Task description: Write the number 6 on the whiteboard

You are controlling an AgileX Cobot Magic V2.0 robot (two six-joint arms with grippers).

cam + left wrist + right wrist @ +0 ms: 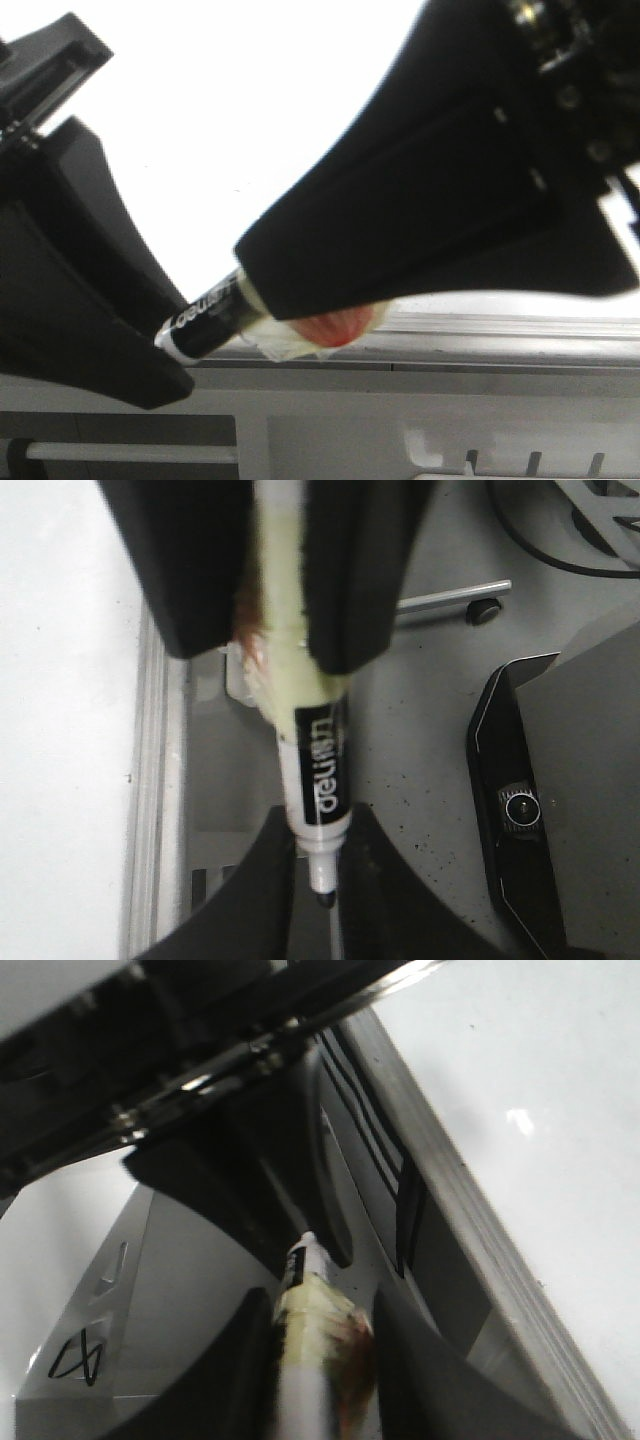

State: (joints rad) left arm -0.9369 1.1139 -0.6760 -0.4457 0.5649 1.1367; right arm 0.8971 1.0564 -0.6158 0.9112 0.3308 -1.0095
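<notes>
While both tools meet, the right tool [300, 310] grips the marker [205, 320].

grey table [420, 730], whiteboard [250, 100] lying on it, metal rim

marker pen [318, 770] | black label band | white lettering reads "deli"; smaller print illegible

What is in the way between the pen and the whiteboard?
The left gripper is: its fingers sit on both sides of the pen near its tip. The right gripper holds the pen off the whiteboard, past its rim. Nothing else visible stands between them.
</notes>
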